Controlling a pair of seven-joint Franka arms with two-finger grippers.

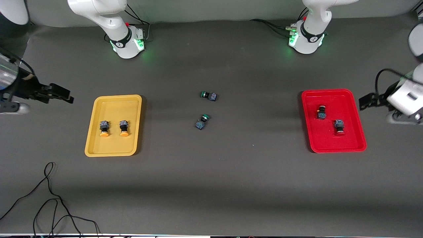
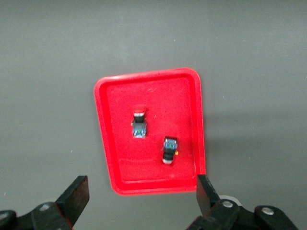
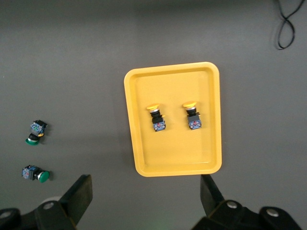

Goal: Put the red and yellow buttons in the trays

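Two yellow-capped buttons (image 1: 104, 128) (image 1: 124, 128) lie side by side in the yellow tray (image 1: 112, 107). The right wrist view shows the buttons (image 3: 156, 118) (image 3: 193, 115) and that tray (image 3: 172, 153). Two red-capped buttons (image 1: 321, 111) (image 1: 339, 127) lie in the red tray (image 1: 330, 99). The left wrist view shows the buttons (image 2: 139, 122) (image 2: 169, 149) and that tray (image 2: 117, 143). My right gripper (image 1: 64, 95) (image 3: 145, 187) is open and empty, up over the table just off the yellow tray toward the right arm's end. My left gripper (image 1: 365, 100) (image 2: 142, 189) is open and empty, up just off the red tray toward the left arm's end.
Two green-capped buttons (image 1: 209, 96) (image 1: 202, 121) lie on the grey table between the trays, also seen in the right wrist view (image 3: 34, 132) (image 3: 36, 175). A loose black cable (image 1: 49, 198) lies near the table's front edge at the right arm's end.
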